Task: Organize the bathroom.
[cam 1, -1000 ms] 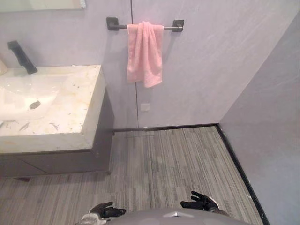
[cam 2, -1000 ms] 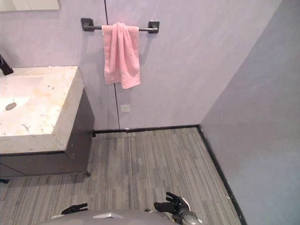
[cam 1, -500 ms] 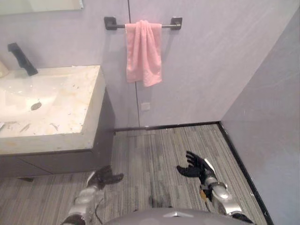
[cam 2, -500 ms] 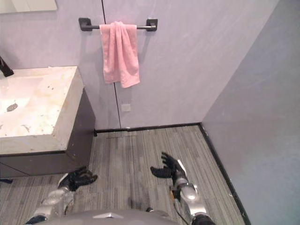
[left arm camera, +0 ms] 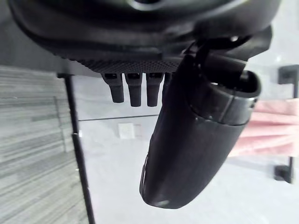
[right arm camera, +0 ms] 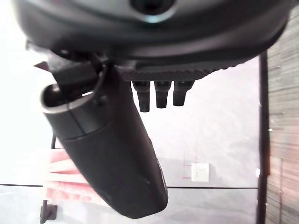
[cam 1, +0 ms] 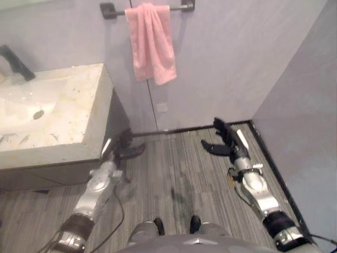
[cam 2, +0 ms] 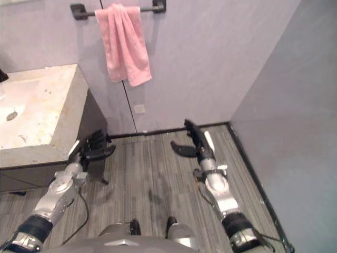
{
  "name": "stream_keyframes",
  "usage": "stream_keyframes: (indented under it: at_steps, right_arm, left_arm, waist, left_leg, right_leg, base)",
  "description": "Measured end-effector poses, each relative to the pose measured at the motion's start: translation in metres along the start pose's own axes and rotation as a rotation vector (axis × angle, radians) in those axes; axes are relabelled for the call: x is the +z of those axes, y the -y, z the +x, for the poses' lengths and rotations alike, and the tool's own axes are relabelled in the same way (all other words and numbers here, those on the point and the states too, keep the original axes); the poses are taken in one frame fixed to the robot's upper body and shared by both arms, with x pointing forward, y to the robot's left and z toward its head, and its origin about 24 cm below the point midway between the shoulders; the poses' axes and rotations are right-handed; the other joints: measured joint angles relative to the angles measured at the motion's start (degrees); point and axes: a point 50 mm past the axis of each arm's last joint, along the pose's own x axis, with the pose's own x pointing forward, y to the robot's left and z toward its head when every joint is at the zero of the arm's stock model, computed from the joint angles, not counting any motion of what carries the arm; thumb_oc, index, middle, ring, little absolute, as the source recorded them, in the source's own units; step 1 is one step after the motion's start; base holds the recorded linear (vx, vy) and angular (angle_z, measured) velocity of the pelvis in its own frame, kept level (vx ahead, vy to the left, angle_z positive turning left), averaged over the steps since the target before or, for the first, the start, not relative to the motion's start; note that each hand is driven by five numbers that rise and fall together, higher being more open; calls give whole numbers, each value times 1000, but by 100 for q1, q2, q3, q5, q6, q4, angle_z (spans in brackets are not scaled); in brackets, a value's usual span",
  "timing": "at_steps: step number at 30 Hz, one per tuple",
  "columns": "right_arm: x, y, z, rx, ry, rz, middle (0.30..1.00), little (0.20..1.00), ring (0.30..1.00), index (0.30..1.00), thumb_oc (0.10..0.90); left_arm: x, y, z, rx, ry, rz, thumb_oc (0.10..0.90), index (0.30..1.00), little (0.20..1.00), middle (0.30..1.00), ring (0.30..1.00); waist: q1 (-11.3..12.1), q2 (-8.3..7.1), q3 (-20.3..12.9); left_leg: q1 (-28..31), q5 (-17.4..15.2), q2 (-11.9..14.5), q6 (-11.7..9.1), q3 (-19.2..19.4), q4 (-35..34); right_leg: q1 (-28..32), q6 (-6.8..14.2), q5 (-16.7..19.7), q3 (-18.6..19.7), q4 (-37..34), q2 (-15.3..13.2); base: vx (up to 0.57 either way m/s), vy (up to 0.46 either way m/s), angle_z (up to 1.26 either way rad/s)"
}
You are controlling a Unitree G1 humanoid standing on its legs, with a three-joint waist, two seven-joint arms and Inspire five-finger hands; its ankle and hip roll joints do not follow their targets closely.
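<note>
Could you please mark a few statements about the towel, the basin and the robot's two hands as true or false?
1. The pink towel hangs over the towel bar on the wall. True.
2. The right hand is shut on the towel. False: it is open and holds nothing, low above the floor.
3. The left hand hangs beside the dark vanity cabinet, empty. True.
4. The towel lies in the basin. False: no towel is in the basin; it is on the bar.
5. A black tap stands behind the basin. True.
</note>
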Motion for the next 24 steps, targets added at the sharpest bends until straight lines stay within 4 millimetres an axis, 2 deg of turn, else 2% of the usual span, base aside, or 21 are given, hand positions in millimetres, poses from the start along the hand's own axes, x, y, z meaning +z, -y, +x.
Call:
stream_keyframes:
  at_steps: [1, 2, 3, 4, 6, 7, 8, 9, 10, 11, 12, 13, 15, 19, 20, 21, 22, 23, 24]
  right_arm:
    - [6, -4, 2, -6, 32, -1, 900, 900, 900, 900, 800]
    - [11, -9, 4, -7, 62, 0, 900, 900, 900, 900, 800]
    - [13, -10, 5, -7, 79, -7, 900, 900, 900, 900, 800]
    - [17, -11, 5, -21, 108, -4, 900, 900, 900, 900, 800]
    - [27, -10, 6, -55, 160, -14, 900, 900, 900, 900, 800]
    - [33, -13, 6, -64, 192, -9, 900, 900, 900, 900, 800]
    - [45, -14, 8, -76, 242, 5, 900, 900, 900, 900, 800]
    - [53, -15, 10, -86, 275, 17, 900, 900, 900, 900, 800]
    - [58, -15, 10, -94, 296, 25, 900, 900, 900, 900, 800]
    - [72, -17, 14, -104, 354, 44, 900, 900, 900, 900, 800]
    - [85, -17, 19, -112, 411, 58, 900, 900, 900, 900, 800]
    - [96, -18, 21, -123, 458, 75, 900, 900, 900, 900, 800]
    - [110, -19, 25, -134, 510, 97, 900, 900, 900, 900, 800]
    - [117, -20, 26, -174, 533, 126, 900, 900, 900, 900, 800]
    - [120, -20, 27, -182, 543, 133, 900, 900, 900, 900, 800]
    - [122, -21, 28, -182, 550, 135, 900, 900, 900, 900, 800]
    - [125, -21, 27, -183, 554, 137, 900, 900, 900, 900, 800]
    - [133, -23, 28, -175, 578, 143, 900, 900, 900, 900, 800]
    - [139, -24, 28, -172, 607, 139, 900, 900, 900, 900, 800]
  left_arm:
    - [12, 6, 5, 6, 46, 3, 800, 900, 900, 900, 900]
    - [23, 10, 9, 23, 92, -9, 800, 900, 900, 900, 900]
    - [26, 13, 9, 28, 108, -12, 800, 900, 900, 900, 900]
    - [32, 19, 12, 26, 135, 3, 800, 900, 900, 900, 900]
    - [42, 27, 16, 28, 180, -12, 800, 900, 900, 900, 900]
    - [46, 28, 16, 31, 202, -13, 800, 900, 900, 900, 900]
    - [56, 30, 15, 39, 244, -9, 800, 900, 900, 900, 900]
    - [65, 31, 13, 41, 285, 8, 800, 900, 900, 900, 900]
    - [70, 31, 12, 40, 310, 14, 800, 900, 900, 900, 900]
    - [82, 32, 9, 33, 365, 36, 800, 900, 900, 900, 900]
    - [88, 33, 7, 41, 396, 39, 800, 900, 900, 900, 900]
    - [92, 35, 7, 36, 419, 37, 800, 900, 900, 900, 900]
    - [94, 39, 8, 30, 429, 33, 800, 900, 900, 900, 900]
    - [90, 53, 8, -9, 421, 65, 800, 900, 900, 900, 900]
    - [89, 55, 8, -9, 411, 59, 800, 900, 900, 900, 900]
    - [88, 56, 8, -5, 406, 56, 800, 900, 900, 900, 900]
    - [87, 56, 8, -1, 398, 53, 800, 900, 900, 900, 900]
    - [85, 56, 7, 7, 389, 44, 800, 900, 900, 900, 900]
    - [85, 55, 7, 15, 390, 40, 800, 900, 900, 900, 900]
  waist:
    - [3, -141, 105]
    - [112, -330, 241]
    - [143, -361, 265]
    - [146, -292, 308]
    - [106, -50, 433]
    - [106, -19, 451]
    - [128, 10, 466]
    - [144, -3, 461]
    - [159, -32, 461]
    - [239, -214, 448]
    - [245, -193, 444]
    - [269, -236, 440]
    - [253, -183, 422]
    - [155, -157, 389]
    - [146, -121, 317]
    - [132, -63, 281]
    - [116, 11, 236]
    - [178, 146, 113]
    - [138, 197, 27]
  left_leg:
    - [-260, -59, 8, -106, -30, 582]
    - [-619, -295, -20, -360, -158, 866]
    - [-748, -242, -1, -404, -239, 739]
    - [-984, 15, 154, -503, -319, 388]
    - [-1059, 332, 417, -453, -288, 17]
    - [-950, 539, 448, -415, -256, 46]
    - [-913, 548, 453, -414, -152, 15]
    - [-908, 579, 444, -407, -112, 4]
    - [-882, 600, 428, -381, -76, 15]
    - [-791, 577, 270, -209, 53, 143]
    - [-802, 486, 246, -62, 106, 313]
    - [-784, 340, 174, 86, 180, 376]
    - [-701, 342, 198, 229, 260, 314]
    - [-316, 240, 273, 485, 330, 176]
    - [-166, 219, 254, 480, 377, -12]
    - [-118, 252, 261, 532, 383, -103]
    - [3, 296, 257, 483, 407, -323]
    - [104, 423, 243, 469, 498, -649]
    - [119, 523, 237, 465, 459, -784]
  right_leg:
    - [125, -146, 102, 174, -266, 2]
    - [165, -186, 170, 310, -329, -67]
    - [165, -179, 152, 319, -329, -71]
    - [219, -134, 114, 272, -329, 11]
    - [447, -24, 28, 186, -327, 188]
    - [528, 83, -84, 232, -316, 173]
    - [422, 165, -332, 119, 119, 146]
    - [285, 160, -562, 51, 587, 141]
    - [270, 141, -669, -28, 804, 148]
    - [379, 151, -1027, -90, 942, 54]
    - [411, 256, -1100, -65, 1014, -16]
    - [409, 347, -1167, -26, 1133, -128]
    - [158, 421, -1144, -26, 1725, -172]
    - [-314, 827, -870, -27, 3120, -301]
    - [-570, 845, -867, -61, 3588, -452]
    - [-666, 825, -879, -67, 3655, -494]
    - [-637, 644, -1001, -305, 3337, -639]
    - [-545, 592, -1049, -694, 2359, -817]
    - [-372, 706, -929, -912, 1359, -881]
  base:
    - [346, -4, -16]
    - [335, -11, -22]
    - [329, 0, -23]
    - [310, 23, -6]
    - [354, 54, -3]
    - [387, 52, -20]
    - [350, 40, -22]
    - [275, 46, -9]
    - [216, 50, -2]
    - [293, 98, -2]
    - [267, 113, -11]
    - [286, 121, -15]
    - [265, 84, -19]
    - [192, 21, -11]
    - [205, -65, -13]
    - [177, -65, -12]
    - [166, -118, -22]
    - [132, -144, -15]
    - [159, -210, -13]
